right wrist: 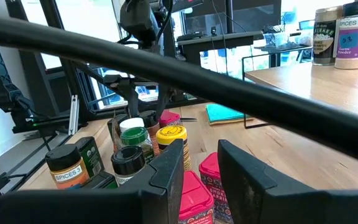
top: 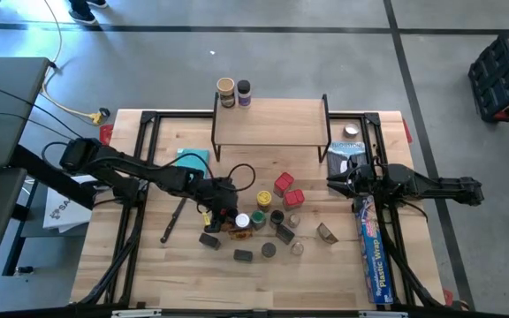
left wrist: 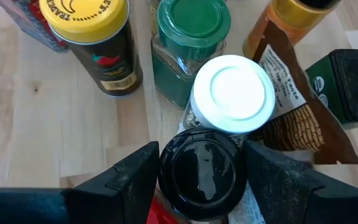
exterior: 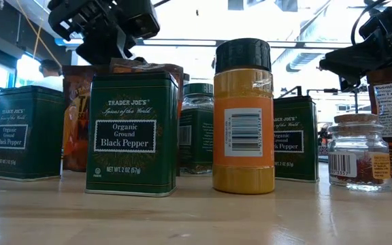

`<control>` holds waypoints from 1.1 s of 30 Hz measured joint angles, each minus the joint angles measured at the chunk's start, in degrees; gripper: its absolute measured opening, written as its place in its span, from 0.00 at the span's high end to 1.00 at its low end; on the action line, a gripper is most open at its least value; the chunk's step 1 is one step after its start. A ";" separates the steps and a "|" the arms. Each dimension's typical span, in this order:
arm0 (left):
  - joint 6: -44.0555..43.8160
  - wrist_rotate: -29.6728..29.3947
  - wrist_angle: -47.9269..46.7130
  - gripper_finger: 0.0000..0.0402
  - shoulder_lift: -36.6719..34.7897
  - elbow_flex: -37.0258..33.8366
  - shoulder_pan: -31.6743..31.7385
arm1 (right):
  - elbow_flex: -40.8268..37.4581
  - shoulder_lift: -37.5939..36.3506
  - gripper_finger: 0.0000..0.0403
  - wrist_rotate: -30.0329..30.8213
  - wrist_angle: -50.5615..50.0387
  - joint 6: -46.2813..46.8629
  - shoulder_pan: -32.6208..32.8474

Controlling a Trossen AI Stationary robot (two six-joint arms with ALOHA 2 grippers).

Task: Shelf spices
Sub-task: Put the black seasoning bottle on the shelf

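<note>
Several spices (top: 268,225) stand and lie in a loose cluster at the table's middle: jars, dark tins (exterior: 131,133) and red boxes (top: 283,184). The shelf (top: 270,124) stands at the far edge with two jars (top: 226,91) on its top's far left corner. My left gripper (left wrist: 202,180) is at the cluster's left side, open around a black-lidded jar (left wrist: 204,174). That jar is next to a white-lidded jar (left wrist: 234,93), a green-lidded one (left wrist: 191,43) and a yellow-lidded one (left wrist: 89,37). My right gripper (right wrist: 201,168) waits at the table's right, level and open, with nothing between its fingers. My left gripper has the jar's black lid (left wrist: 169,174) between its two fingers (left wrist: 135,180), one on either side of the rim. The fingers come slanting down from the table's left. The jar stands upright, and the lid hides whether its base rests on the table.
A long blue plastic-wrap box (top: 371,247) lies along the right side under my right arm. A teal cloth (top: 193,161) lies left of the shelf. A brown packet (left wrist: 291,106) and a dark tin (left wrist: 350,84) crowd the black-lidded jar. Bare wood shows at the near left.
</note>
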 joint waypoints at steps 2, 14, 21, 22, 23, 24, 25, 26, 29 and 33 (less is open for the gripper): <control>0.02 -0.04 0.01 0.44 0.33 0.02 0.00 | 0.00 0.00 0.77 -0.01 0.00 0.00 0.01; 1.47 -2.24 -1.46 0.48 0.42 0.06 -0.04 | 0.01 0.00 0.77 -0.02 0.00 0.00 0.02; 1.12 -2.51 -1.85 0.50 0.44 0.36 -0.02 | 0.00 0.00 0.77 0.00 0.00 -0.02 0.02; 1.14 -2.51 -2.21 0.50 0.48 0.69 -0.02 | 0.01 0.00 0.77 0.00 0.00 -0.02 0.00; 1.14 -2.47 -2.76 0.50 0.55 1.20 0.00 | 0.01 0.00 0.77 -0.01 0.00 0.00 0.02; 1.24 -2.45 -3.40 0.50 0.69 1.87 0.00 | 0.00 0.00 0.77 -0.02 0.00 -0.01 0.02; 1.49 -2.45 -4.30 0.50 0.76 2.77 0.00 | 0.01 0.00 0.77 -0.02 0.00 -0.01 0.01; 1.96 -2.53 -5.10 0.50 0.76 3.90 0.06 | 0.00 0.00 0.77 0.00 0.00 -0.02 0.01; 3.48 -3.01 -8.94 0.50 0.40 8.41 0.70 | 0.00 0.00 0.77 -0.02 0.00 -0.02 0.02; 4.77 -3.34 -15.88 0.50 0.49 14.64 2.46 | 0.01 0.00 0.77 -0.01 0.00 -0.01 0.02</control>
